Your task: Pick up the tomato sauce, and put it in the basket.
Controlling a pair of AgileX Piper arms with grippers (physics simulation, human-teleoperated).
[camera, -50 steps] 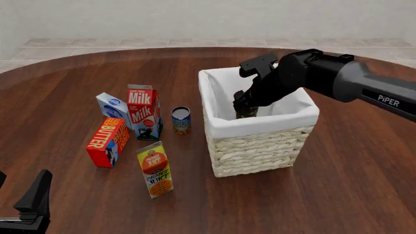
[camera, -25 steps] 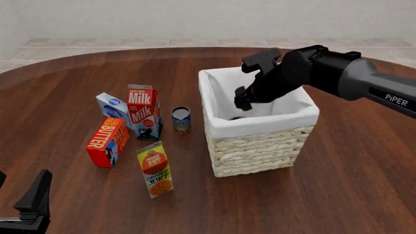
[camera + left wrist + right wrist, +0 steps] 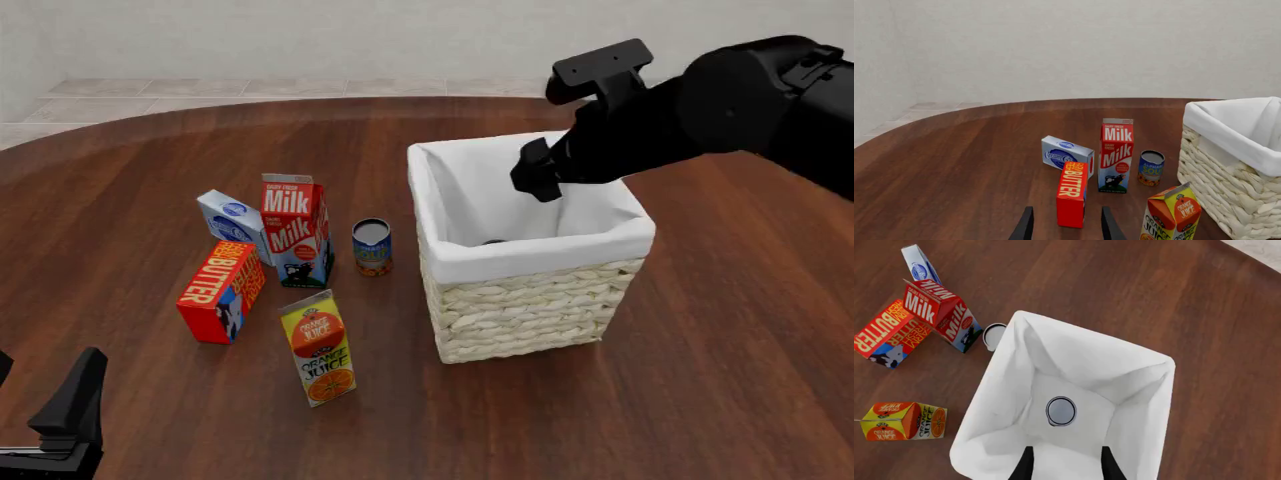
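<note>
Well, the round wooden table [image 3: 694,360] carries everything. Biggest on it is the basket [image 3: 534,310], straw-coloured wicker with a white cloth folded over its rim, sitting a little to the 3 o'clock side of the table's middle in the front view. Above its far rim hangs the right arm [image 3: 727,110], bulky and dark, coming in from 2 o'clock. The right gripper [image 3: 1063,464] looks straight down into the basket; its two fingers [image 3: 1025,465] stand apart with nothing between them, so it has let go.

Out at 9 o'clock from the basket stands a cluster of groceries: a milk carton [image 3: 296,230] upright, a butter box [image 3: 222,290] at its 7 o'clock, a pale cream cheese box [image 3: 232,224] just beside the milk at its 9 o'clock, and an orange juice carton [image 3: 319,346] at 6 o'clock of the milk. A small blue-and-orange can [image 3: 372,247] stands between the milk and the basket.

Down in the near left corner waits the left gripper [image 3: 1065,227], its fingers [image 3: 1109,226] spread and empty, low over the table.

Smallest is the tomato sauce [image 3: 1061,411]: it stands on the basket's cloth floor, near the middle, long axis vertical, silver top facing up.
</note>
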